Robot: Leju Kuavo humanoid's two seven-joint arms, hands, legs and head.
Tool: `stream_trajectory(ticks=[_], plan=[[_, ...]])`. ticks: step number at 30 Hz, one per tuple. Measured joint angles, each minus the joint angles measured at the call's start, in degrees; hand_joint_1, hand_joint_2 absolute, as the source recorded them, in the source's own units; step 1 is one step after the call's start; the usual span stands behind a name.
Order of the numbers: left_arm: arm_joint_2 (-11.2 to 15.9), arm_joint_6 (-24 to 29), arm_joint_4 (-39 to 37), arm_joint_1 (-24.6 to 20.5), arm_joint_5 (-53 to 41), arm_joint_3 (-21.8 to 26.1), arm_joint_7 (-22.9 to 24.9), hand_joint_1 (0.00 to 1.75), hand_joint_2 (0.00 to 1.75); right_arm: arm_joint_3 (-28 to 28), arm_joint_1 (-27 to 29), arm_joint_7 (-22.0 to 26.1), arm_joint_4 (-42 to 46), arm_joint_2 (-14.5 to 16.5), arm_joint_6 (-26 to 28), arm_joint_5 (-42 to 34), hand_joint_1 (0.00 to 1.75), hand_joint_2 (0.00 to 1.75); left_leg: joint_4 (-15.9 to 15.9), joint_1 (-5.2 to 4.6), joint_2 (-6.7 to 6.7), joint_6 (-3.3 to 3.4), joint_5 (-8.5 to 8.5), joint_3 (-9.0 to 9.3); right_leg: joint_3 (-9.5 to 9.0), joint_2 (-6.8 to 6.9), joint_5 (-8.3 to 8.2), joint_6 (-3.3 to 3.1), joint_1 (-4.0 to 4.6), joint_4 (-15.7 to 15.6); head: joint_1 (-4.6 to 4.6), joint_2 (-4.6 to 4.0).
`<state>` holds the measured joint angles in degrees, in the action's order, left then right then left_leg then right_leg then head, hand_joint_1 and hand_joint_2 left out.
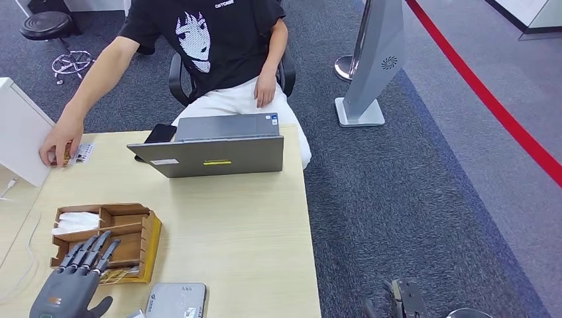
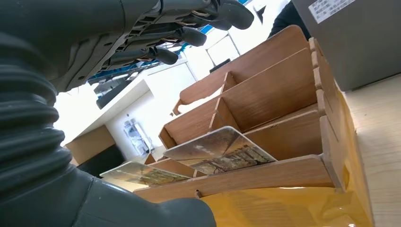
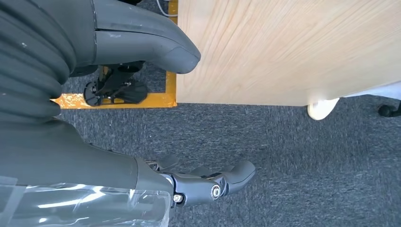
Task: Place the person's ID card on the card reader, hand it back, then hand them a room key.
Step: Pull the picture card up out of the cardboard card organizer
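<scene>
My left hand (image 1: pixel 71 281) hovers at the near left of the table, fingers (image 2: pixel 189 35) stretched out and apart over the wooden organiser (image 1: pixel 142 242), holding nothing. In the organiser's nearest slots lie picture-printed room key cards (image 2: pixel 220 150), below my fingers. The grey card reader (image 1: pixel 175 299) lies flat to the right of that hand. Across the table, the seated person's hand (image 1: pixel 59 142) presses on the ID card (image 1: pixel 81 154) at the far left. My right hand (image 1: pixel 404 301) hangs beside the table over the carpet, thumb (image 3: pixel 142 42) and fingers (image 3: pixel 213 184) apart, empty.
A grey laptop (image 1: pixel 219 149) stands open at the far middle, a black phone (image 1: pixel 160 133) beside it. A white box (image 1: pixel 20 129) rises at the left edge. White paper (image 1: pixel 76 222) fills one organiser slot. A silver stand (image 1: pixel 371 66) is on the carpet to the right.
</scene>
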<state>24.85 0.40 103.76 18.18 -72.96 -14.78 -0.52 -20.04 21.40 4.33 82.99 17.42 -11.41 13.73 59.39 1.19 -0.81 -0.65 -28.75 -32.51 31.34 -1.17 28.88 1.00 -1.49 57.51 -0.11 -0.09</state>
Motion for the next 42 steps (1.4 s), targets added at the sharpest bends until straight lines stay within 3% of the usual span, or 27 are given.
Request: stream_trajectory(ticks=[16,20,29,42], plan=[[-3.24,-0.98,-3.26,-0.62,-0.70,2.08,-0.81,0.00,1.75,0.00,-0.11,-0.09,-0.01,0.01,-0.79,0.26,0.00,1.75,0.00,0.00,0.00,0.00,0.00,0.00,0.01,0.00,0.00,0.00,0.00,0.00,-0.01,0.00],[-3.80,-1.00,-3.54,-0.62,-0.96,2.62,-0.92,1.73,1.75,0.00,-0.22,-0.12,-0.03,0.01,-0.80,0.66,0.00,1.75,0.00,0.00,0.00,0.00,0.00,0.00,0.01,0.00,0.00,0.00,0.00,0.00,0.00,0.00],[-5.71,-1.02,-3.55,-0.74,-3.11,4.81,-1.74,1.75,1.75,0.00,-0.35,-0.22,-0.07,0.01,-0.68,0.47,0.00,1.75,0.00,0.00,0.00,0.00,0.00,0.00,0.01,0.00,0.00,0.00,0.00,0.00,-0.01,0.00],[-10.65,3.23,-0.53,-3.83,-6.45,10.07,-4.92,1.75,1.75,0.64,0.33,0.44,-0.07,0.02,1.02,-0.57,0.00,1.75,0.00,0.00,-0.02,0.01,0.01,0.01,0.01,0.03,0.00,-0.01,0.00,0.00,-0.01,0.00]])
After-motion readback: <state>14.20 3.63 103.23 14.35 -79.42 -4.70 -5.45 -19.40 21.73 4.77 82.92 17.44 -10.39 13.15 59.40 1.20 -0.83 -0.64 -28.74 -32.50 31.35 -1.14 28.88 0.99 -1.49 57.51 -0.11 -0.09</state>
